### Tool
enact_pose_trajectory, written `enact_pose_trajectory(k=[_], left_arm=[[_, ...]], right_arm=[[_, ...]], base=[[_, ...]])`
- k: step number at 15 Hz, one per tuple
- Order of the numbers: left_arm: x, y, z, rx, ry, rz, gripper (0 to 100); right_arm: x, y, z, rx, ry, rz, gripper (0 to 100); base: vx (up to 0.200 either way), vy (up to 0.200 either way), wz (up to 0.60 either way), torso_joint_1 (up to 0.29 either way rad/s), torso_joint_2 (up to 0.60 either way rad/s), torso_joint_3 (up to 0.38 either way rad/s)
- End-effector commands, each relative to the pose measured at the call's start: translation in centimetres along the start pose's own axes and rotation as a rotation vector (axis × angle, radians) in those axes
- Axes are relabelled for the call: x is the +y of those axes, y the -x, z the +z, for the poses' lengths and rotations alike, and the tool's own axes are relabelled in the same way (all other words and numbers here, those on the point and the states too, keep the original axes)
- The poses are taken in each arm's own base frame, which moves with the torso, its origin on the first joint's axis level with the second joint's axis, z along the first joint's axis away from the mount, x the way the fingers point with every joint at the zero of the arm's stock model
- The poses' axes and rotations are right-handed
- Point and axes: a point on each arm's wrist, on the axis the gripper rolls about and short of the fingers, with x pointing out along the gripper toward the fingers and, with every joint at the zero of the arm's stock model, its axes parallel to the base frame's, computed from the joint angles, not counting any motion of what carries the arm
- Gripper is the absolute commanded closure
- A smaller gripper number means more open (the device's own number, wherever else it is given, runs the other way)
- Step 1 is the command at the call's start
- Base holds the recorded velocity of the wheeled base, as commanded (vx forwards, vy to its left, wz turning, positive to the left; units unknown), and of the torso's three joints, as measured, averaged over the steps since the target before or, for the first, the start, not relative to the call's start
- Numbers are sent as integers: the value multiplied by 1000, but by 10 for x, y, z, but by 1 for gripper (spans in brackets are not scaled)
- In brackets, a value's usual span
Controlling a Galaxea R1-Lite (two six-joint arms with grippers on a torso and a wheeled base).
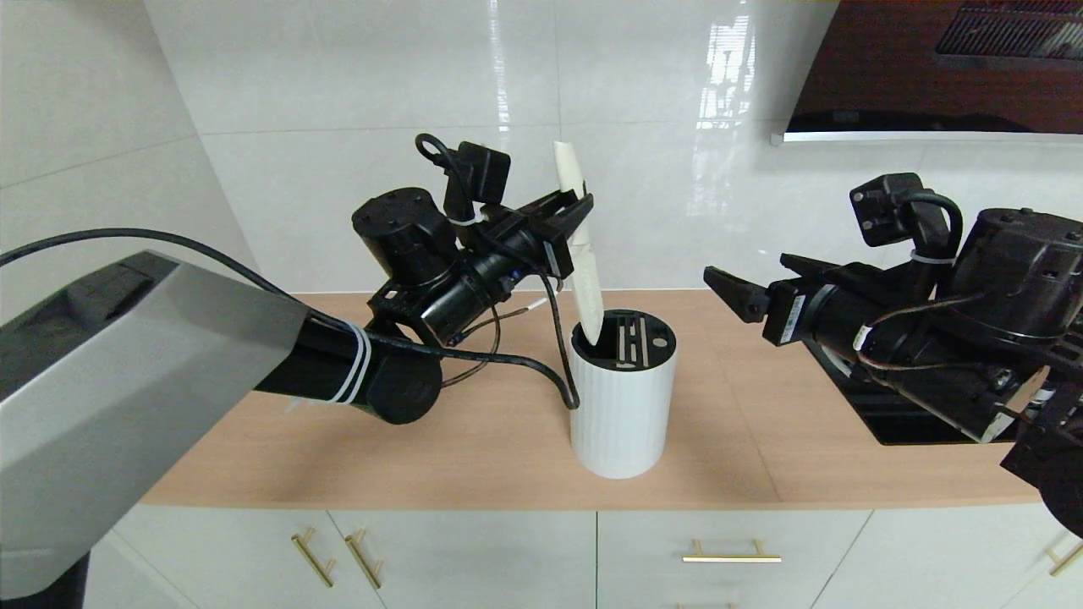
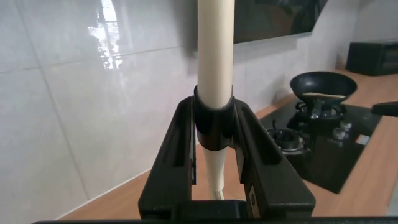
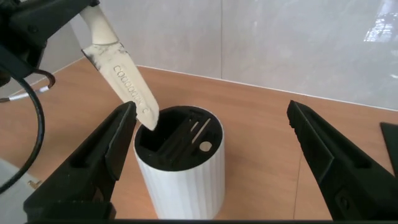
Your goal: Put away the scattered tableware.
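Knife (image 3: 121,78) tip inside white holder (image 3: 180,171) opening; right pincer (image 3: 211,107) spread wide.

The knife (image 1: 587,286) is cream, the ribbed holder (image 1: 623,414) white with black top, countertop (image 1: 474,444) tan.

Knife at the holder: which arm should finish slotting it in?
Left. The left gripper is shut on the knife, whose tip is at the holder opening. The right gripper is open, empty and off to the side.
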Motion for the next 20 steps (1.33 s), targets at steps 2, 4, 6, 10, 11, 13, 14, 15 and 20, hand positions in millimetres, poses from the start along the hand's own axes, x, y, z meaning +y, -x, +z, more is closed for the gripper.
enact_pose_trajectory(k=[2, 4, 6, 10, 11, 13, 14, 15, 20], left_arm=[[-7, -3, -14, 26, 15, -15, 100], [-10, -3, -18, 34, 20, -13, 100], [-11, -3, -19, 37, 22, -14, 100], [-10, -3, -30, 63, 29, -13, 100], [-10, -3, -34, 72, 31, -12, 100], [-10, -3, -41, 88, 34, -12, 100], [-10, -3, -42, 91, 35, -13, 100], [-10, -3, -47, 104, 38, -13, 100], [-14, -3, -66, 142, 48, -22, 100]], right_arm=[[0, -1, -2, 6, 0, 0, 0], [0, -2, -3, 10, 1, 2, 0], [0, -3, -4, 13, 1, 0, 0], [0, -4, -6, 18, 1, 0, 0], [0, -4, -7, 21, 2, 0, 0], [0, -5, -7, 23, 2, -1, 0], [0, -6, -8, 26, 2, -1, 0], [0, -6, -10, 30, 3, -1, 0], [0, -7, -12, 36, 3, -1, 0]], base=[[0, 0, 0, 0, 0, 0], [0, 0, 0, 0, 0, 0], [0, 0, 0, 0, 0, 0], [0, 0, 0, 0, 0, 0], [0, 0, 0, 0, 0, 0], [0, 0, 0, 0, 0, 0], [0, 0, 0, 0, 0, 0], [0, 0, 0, 0, 0, 0], [0, 0, 0, 0, 0, 0]])
